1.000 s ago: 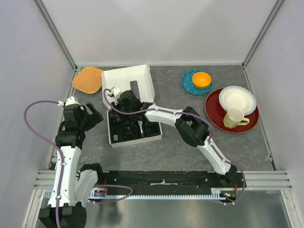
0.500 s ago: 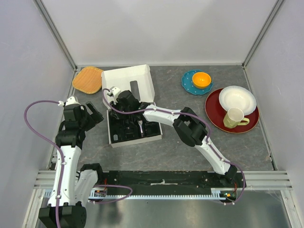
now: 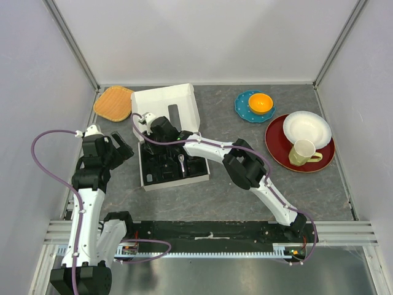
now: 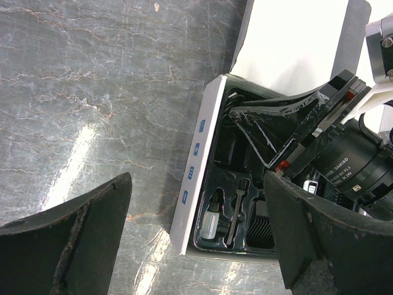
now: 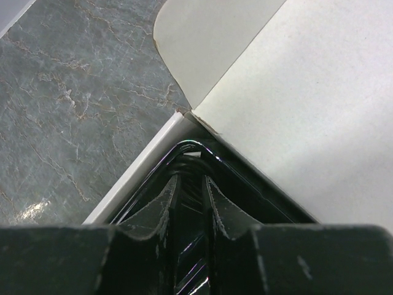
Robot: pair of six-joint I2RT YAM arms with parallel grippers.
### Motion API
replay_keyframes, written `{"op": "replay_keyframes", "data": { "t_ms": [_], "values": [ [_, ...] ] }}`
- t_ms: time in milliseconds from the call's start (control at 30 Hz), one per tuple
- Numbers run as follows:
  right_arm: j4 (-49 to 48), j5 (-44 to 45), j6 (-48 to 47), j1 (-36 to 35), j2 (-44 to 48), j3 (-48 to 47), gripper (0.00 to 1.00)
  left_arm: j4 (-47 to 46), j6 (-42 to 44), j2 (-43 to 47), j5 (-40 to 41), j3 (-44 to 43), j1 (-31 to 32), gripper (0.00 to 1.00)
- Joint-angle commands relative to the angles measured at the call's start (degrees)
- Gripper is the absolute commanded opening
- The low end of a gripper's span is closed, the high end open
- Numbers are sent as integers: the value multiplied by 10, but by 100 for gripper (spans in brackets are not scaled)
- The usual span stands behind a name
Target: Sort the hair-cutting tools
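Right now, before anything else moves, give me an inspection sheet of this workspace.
Surface: grey marbled table, no spills seen.
Job's things: thin brush and comb guard lie in the black tray of the white box.
Clutter: orange mat; orange bowl on teal saucer; white bowl and cup on red plate.
Grippers: left gripper open, above table left of box; right gripper in tray's far-left corner, jaws nearly together, grip unclear.
Cables: purple cable loops off left arm.
Surroundings: white walls.
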State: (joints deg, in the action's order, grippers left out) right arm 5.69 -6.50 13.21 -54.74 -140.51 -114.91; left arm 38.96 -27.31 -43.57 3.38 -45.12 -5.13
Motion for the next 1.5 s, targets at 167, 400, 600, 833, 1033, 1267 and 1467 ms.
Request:
{"op": "replay_keyframes", "data": {
  "t_ms": [167,400,600,833,1033,1267,1467],
  "values": [
    [59,27,38,10,39,15,39,-4,-6,6,8,-1,-3,94],
    [50,27,107,38,105,9,57,-4,-7,9,12,-1,-3,94],
    [53,9,121,53,189,73,66,-5,-6,9,8,-1,-3,94],
    [104,97,92,83,381,281,69,-9,-1,11,-27,1,-3,95],
    [193,316,111,113,519,458,71,-21,7,7,-79,3,-2,95],
    [247,353,171,190,576,600,70,-28,9,4,-98,6,-3,95],
    [245,312,186,247,604,671,72,-27,11,6,-99,6,-3,95]
  ]
}}
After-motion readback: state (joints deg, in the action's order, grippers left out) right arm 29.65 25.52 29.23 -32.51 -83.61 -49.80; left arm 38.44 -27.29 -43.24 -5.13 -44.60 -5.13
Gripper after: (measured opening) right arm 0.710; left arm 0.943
